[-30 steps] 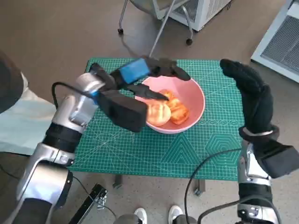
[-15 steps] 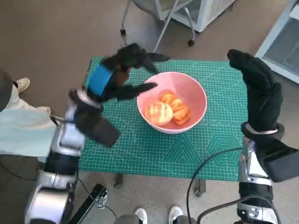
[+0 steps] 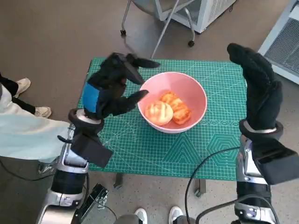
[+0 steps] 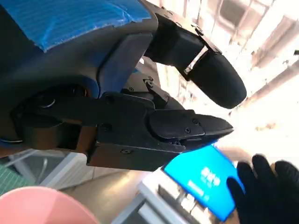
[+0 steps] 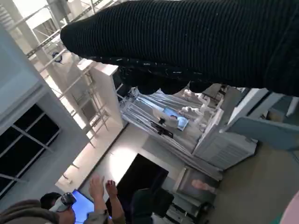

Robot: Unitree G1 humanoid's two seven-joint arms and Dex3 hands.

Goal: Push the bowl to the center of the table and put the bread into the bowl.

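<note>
Green cutting-mat covers the small table (image 3: pixel 140 149), which stands on a brown floor with a chair's legs in the upper middle of the frame. Near the table's middle sits the pink bowl (image 3: pixel 189 93), and the bread (image 3: pixel 159 112) lies inside it, two or three glazed rolls touching each other. The left hand (image 3: pixel 110 91) hovers just left of the bowl's rim, fingers (image 3: pixel 140 61) spread and holding nothing. The right hand (image 3: pixel 259 91) is raised at the right edge of the table, fingers together and extended, also empty. The bowl looks like light, stiff plastic that would slide easily on the mat; a push low on its outer wall seems safest. The bread looks soft and squashable, best held lightly across its sides.
</note>
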